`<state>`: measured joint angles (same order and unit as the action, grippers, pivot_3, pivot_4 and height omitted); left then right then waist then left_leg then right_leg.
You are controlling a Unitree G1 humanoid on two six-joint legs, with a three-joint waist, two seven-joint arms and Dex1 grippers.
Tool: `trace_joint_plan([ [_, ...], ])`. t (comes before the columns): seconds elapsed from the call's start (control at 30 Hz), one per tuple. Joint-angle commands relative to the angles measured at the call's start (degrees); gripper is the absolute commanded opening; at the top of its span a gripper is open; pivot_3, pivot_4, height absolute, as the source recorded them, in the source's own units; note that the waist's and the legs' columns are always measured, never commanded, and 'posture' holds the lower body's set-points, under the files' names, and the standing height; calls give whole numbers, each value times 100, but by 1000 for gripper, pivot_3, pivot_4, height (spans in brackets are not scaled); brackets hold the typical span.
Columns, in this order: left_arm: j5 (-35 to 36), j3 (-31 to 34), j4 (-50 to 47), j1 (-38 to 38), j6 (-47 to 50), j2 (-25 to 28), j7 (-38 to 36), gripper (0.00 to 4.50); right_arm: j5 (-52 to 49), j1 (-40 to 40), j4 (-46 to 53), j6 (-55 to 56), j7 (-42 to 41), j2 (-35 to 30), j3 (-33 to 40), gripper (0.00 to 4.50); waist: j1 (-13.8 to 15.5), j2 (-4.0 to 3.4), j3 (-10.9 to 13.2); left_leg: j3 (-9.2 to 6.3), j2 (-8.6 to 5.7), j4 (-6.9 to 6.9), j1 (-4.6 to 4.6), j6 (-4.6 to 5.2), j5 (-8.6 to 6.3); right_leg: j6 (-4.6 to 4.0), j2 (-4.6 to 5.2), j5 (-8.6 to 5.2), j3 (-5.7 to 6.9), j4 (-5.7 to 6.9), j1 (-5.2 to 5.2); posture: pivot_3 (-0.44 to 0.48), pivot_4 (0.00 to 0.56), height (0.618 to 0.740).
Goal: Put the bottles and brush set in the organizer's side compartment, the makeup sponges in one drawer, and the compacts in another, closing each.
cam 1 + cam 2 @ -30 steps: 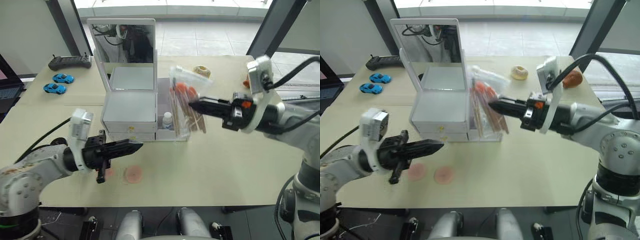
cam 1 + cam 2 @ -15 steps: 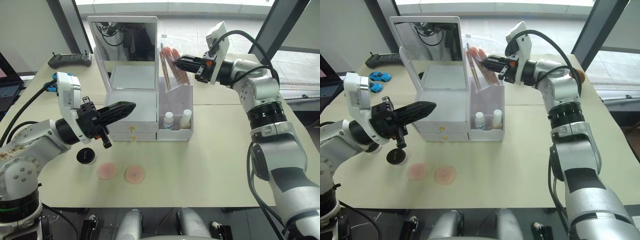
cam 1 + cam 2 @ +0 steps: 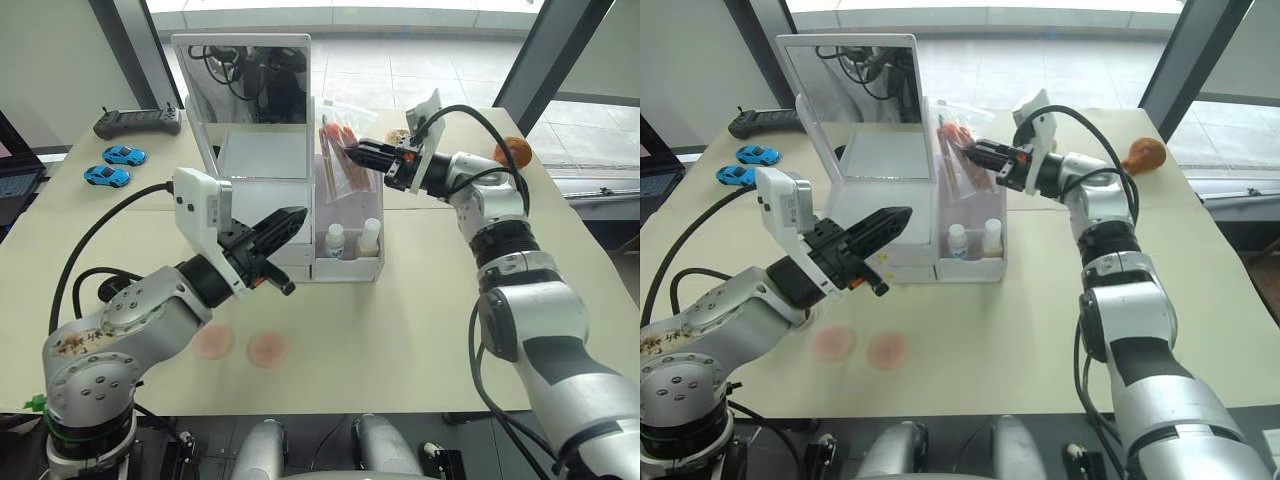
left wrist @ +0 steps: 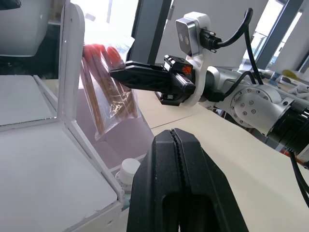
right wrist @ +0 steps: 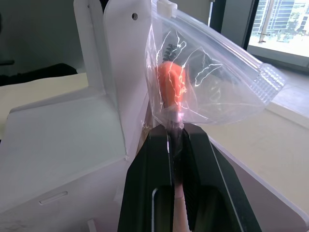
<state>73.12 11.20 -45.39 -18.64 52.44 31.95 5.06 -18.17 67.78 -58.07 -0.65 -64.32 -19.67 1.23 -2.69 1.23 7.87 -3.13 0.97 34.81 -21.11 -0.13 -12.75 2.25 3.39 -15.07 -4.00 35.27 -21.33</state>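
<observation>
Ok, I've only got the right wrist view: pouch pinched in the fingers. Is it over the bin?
Observer: Yes. The right gripper holds the pouch upright, its lower end down inside the side bin.
Operator: Bottles in there?
Observer: Both: the blue-labelled bottle and the beige bottle stand at the bin's front.
Operator: And the left arm?
Observer: The left gripper is shut, in the air in front of the drawers.

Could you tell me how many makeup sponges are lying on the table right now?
2: both lie side by side on the table in front of the organizer, one sponge to the robot's left of the other. Others may be hidden behind the left arm.
</observation>
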Motion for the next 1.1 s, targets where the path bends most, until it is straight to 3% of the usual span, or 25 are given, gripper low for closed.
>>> trace_joint_plan([
  [0.03, 278, 20, -47, -97, -133, 150, 137, 0, 45, -116, 55, 208, -79, 79, 146, 6, 4, 0, 0, -2, 0, 0, 1, -1, 0, 0, -1, 0, 2, -1, 2, 0, 150, 740],
  [0.43, 808, -187, 91, -70, -187, 539, 368, 0, 363, -209, -497, 612, 71, 240, 325, 6, 2, -3, 2, -2, -1, 1, 0, -9, 5, 0, -2, 0, 2, -1, 3, 0, 150, 740],
  [0.87, 581, -387, 204, -257, -346, 655, 257, 0, 251, -275, 115, -155, -495, -87, 359, 4322, 12, -4, 2, -2, -3, 0, -1, -18, 9, 1, -3, 0, 2, -3, 4, 0, 150, 740],
  [1.1, 580, -481, 293, -327, -388, 618, 176, 0, -16, -547, 1267, -1067, -656, -388, 432, 4434, 5, -4, 2, -2, -1, 0, 0, -19, 9, 1, -4, -1, 2, -2, 4, 0, 150, 740],
])
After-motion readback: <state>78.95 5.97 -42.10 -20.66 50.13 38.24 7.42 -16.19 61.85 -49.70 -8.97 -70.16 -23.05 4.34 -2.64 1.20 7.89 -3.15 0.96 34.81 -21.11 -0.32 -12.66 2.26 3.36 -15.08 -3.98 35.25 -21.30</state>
